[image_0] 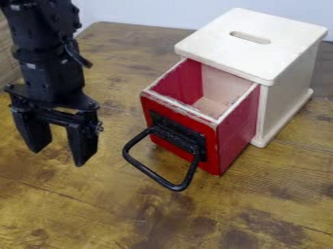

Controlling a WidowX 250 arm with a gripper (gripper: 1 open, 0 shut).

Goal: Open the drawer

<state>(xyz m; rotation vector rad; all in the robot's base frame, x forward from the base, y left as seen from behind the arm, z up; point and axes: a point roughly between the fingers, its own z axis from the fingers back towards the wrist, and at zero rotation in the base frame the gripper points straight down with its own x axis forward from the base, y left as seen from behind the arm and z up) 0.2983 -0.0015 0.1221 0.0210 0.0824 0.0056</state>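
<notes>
The gripper (pixel 60 136) hangs pointing down with its two black fingers spread wide, holding nothing (it stands left of the loop handle (pixel 159 165), apart from it). The red drawer (pixel 198 115) sits pulled out of the pale wooden cabinet (pixel 260 58) on the table (pixel 78 214).

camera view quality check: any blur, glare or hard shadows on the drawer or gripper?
Camera view: low resolution, soft overall, no motion smear on the gripper; lighting even and diffuse, only faint shadows under the loop handle and beside the cabinet; no glare on the red drawer; the dark arm loses detail, the wooden table grain stays readable.
</notes>
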